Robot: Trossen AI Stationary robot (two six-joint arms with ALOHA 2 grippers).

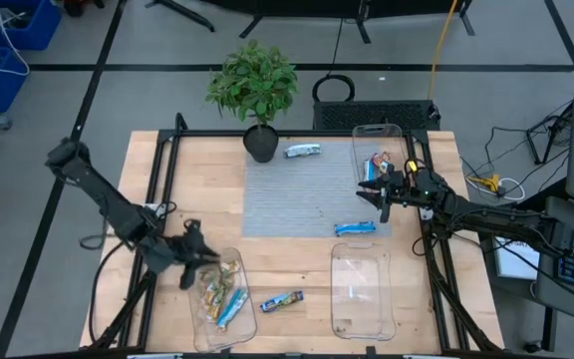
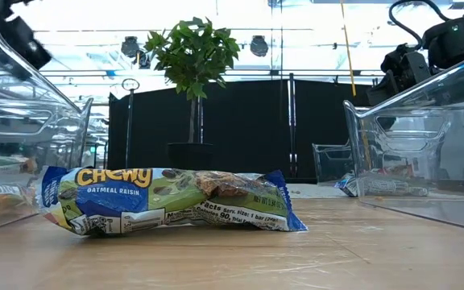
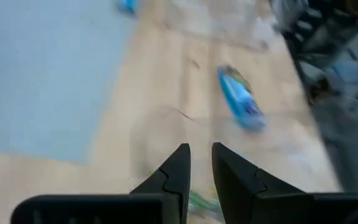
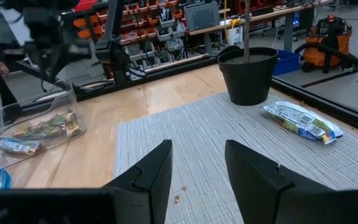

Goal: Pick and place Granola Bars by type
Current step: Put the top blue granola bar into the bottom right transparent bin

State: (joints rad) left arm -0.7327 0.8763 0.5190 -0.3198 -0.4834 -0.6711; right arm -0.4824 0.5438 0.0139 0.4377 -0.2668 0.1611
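Chewy bar (image 2: 167, 200) label (low view only); overhead shows left tool (image 1: 199, 261).

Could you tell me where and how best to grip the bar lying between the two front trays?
Probably from above, across the middle of the bar: it lies flat and alone on bare table, so fingers can straddle its narrow width.

Potted plant (image 1: 254, 88), grey mat (image 1: 297, 194), 3 clear trays (image 1: 361, 294)
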